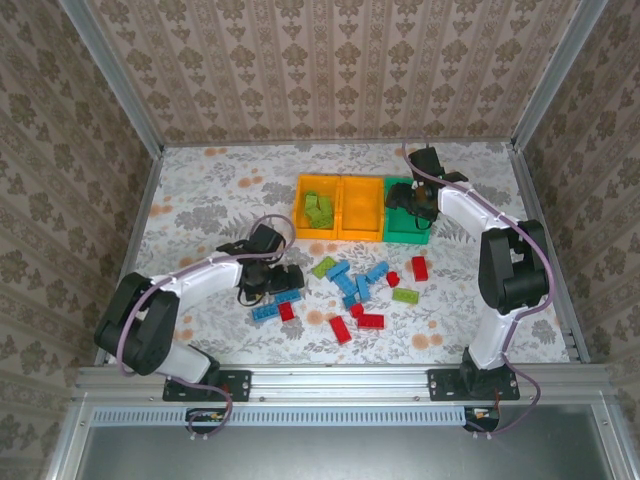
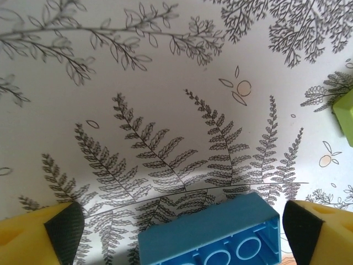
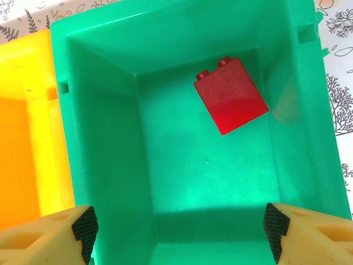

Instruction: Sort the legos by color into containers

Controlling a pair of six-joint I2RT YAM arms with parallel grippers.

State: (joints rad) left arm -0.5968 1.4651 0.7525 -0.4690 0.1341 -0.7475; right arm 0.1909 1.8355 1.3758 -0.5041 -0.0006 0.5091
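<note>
Yellow fingers [image 2: 38,237] of the left gripper [image 2: 185,234] fill the bottom corners of the left wrist view. They are spread wide, with a blue brick [image 2: 212,234] lying on the table [image 2: 165,83] between them. The pads stand on either side of the brick without clamping it, which looks like lining up for a pick rather than a hold. A lime brick [image 2: 345,116] at the right edge of that view lies well apart and plays no part. In the right wrist view the right gripper [image 3: 179,232] hangs over the green bin [image 3: 99,138], its jaws parted and holding nothing. A red brick [image 3: 231,102] rests tilted on the bin floor, upper right of centre and clear of the fingers, so this bin seems to be the one for red. An orange bin [image 3: 27,138] touches the green one on its left. From above, the three bins sit in a row at upper centre. The leftmost orange bin [image 1: 300,210] holds lime bricks [image 1: 319,210], and the middle bin [image 1: 360,235] looks empty, so it is probably meant for blue. Loose bricks [image 1: 360,290] in all three colours are scattered below the bins at the centre of the frame, so most of the sorting appears to remain.
</note>
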